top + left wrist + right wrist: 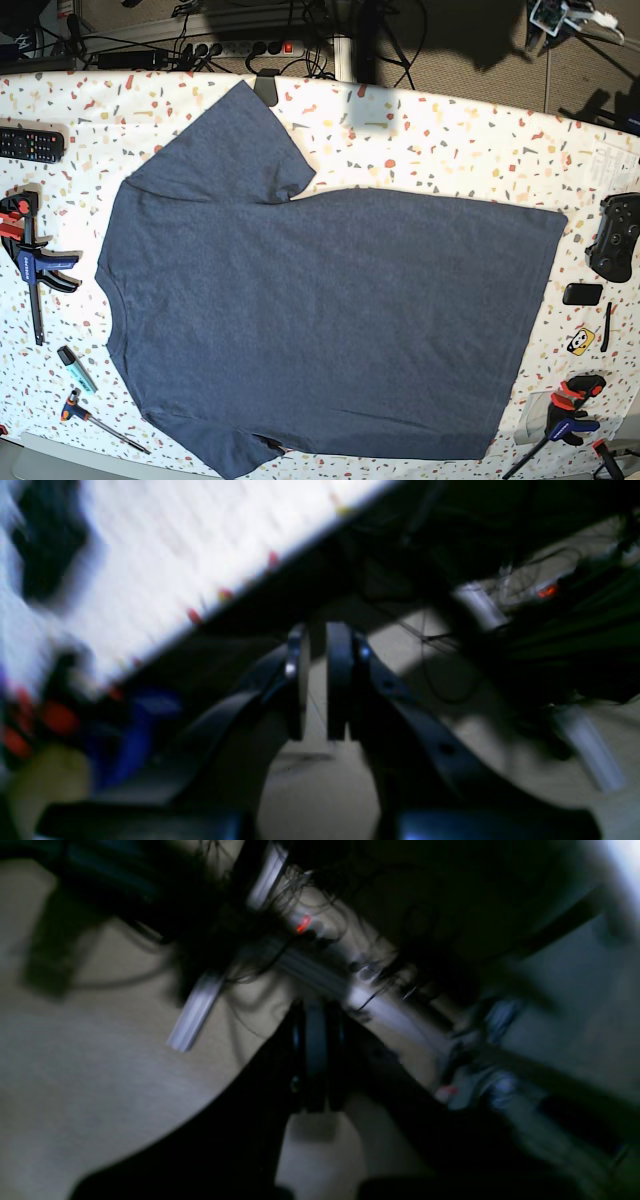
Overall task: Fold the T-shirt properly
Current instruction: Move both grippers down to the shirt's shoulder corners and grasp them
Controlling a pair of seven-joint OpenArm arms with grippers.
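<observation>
Worktop (450, 140): white terrazzo speckle, brightly lit. Floor (470, 60): beige, in shadow behind. Power strip (250, 47) and tangled cables along the far edge.

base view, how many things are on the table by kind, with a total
T-shirt: 1
clamps: 2
remote: 1
gamepad: 1
marker: 1
T-handle driver: 1
small black box: 1
yellow sticker: 1
thin black stick: 1
total: 10
A red and black bit at the bottom right corner is cut off, so not counted.
</observation>
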